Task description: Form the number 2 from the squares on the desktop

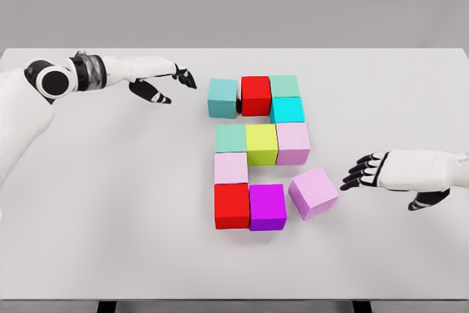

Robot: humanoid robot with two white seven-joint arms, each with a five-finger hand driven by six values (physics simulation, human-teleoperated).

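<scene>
Coloured cubes nearly forming a 2 on the white counter (110,240), both hands empty.

Wide bare counter lies behind and below each hand. The right hand (374,170), fingers spread, hovers just right of the tilted lilac cube (313,193), which sits askew beside the purple cube (267,207). The left hand (165,82), fingers loosely extended, hangs left of the teal cube (222,98), apart from it.
</scene>
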